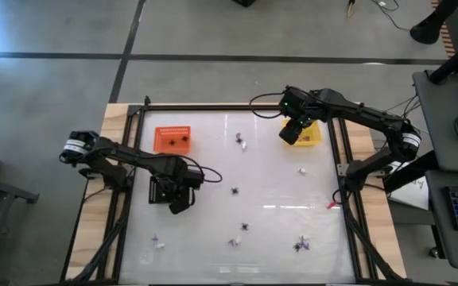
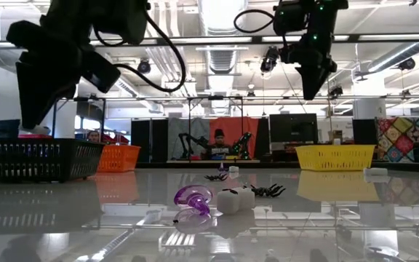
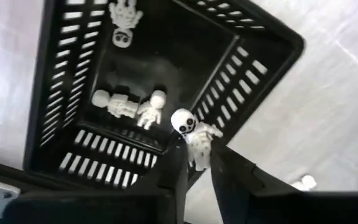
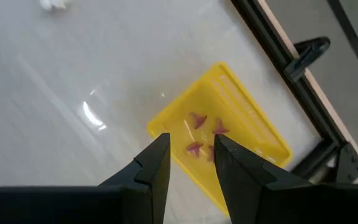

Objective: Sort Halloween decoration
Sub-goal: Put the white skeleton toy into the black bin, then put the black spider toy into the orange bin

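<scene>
Three trays sit on the counter (image 1: 269,199): black tray (image 1: 163,189) at left, orange tray (image 1: 172,139) behind it, yellow tray (image 1: 310,135) at far right. Left end effector (image 1: 180,200) hangs over the black tray's near edge; in the left wrist view its fingers (image 3: 173,177) stand slightly apart with a white skeleton figure (image 3: 193,132) between the tips, over the tray rim. Can't tell if the skeleton is gripped or just loose there. Inside the black tray: two more white figures (image 3: 129,107) lying side by side, another white skeleton (image 3: 124,22) at the far end. Right end effector (image 1: 293,131) hovers above the yellow tray, fingers (image 4: 157,163) apart, nothing between them; small pinkish-purple trinkets (image 4: 204,135) lie in that tray. Orange tray holds a few dark bits (image 1: 173,141). Rest of the Halloween decoration (image 1: 241,141) scattered loose across the counter: some mid-counter, more near the front edge. Low view shows a purple piece (image 2: 193,198), a white piece (image 2: 236,198) and a black spider (image 2: 269,191) close together on the counter.
</scene>
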